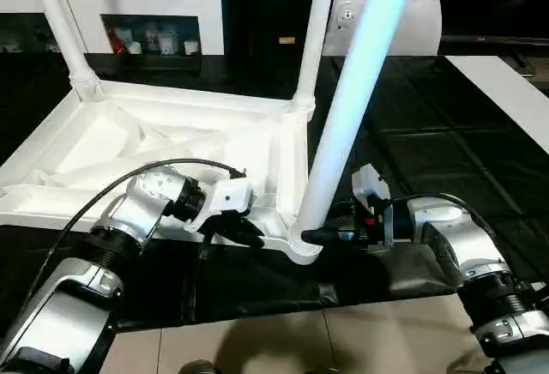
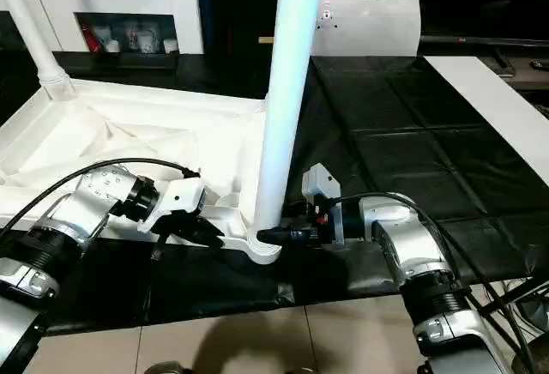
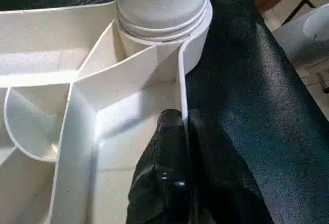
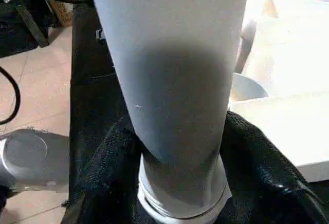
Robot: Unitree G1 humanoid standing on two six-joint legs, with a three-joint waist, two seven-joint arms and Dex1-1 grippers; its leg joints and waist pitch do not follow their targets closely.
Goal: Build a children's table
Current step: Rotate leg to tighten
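- White plastic everywhere: the tabletop (image 1: pixel 129 147) lies upside down on the black sheet (image 2: pixel 412 159), ribbed underside facing up.
- Left gripper (image 1: pixel 249 235) sits at the near edge, just left of the near corner socket (image 1: pixel 302 245).
- In the left wrist view its black fingers (image 3: pixel 164 172) are pressed together on the tabletop's thin rim wall, one finger inside the rim and one outside, pinching it.
- Straight ahead of those fingers, the base of the near leg (image 3: pixel 162 3) is seated in the round socket.
- Right gripper (image 2: pixel 279 235) comes in level from the other side, its tips at the foot of that near leg (image 2: pixel 287 91).
- The right wrist view shows the leg (image 4: pixel 175 80) between the two black fingers (image 4: pixel 257 167), one on each side; the jaws are closed around it.
- The leg rises just in front of the right gripper, leaning a little to the right.
- Beyond both grippers, two more legs stand in the far corners: one far left (image 1: pixel 64 27), one behind the near leg (image 1: pixel 313 39).
- Well beyond the right gripper: a white pillow-like block (image 2: pixel 373 24) and a flat white strip (image 2: pixel 502 104).
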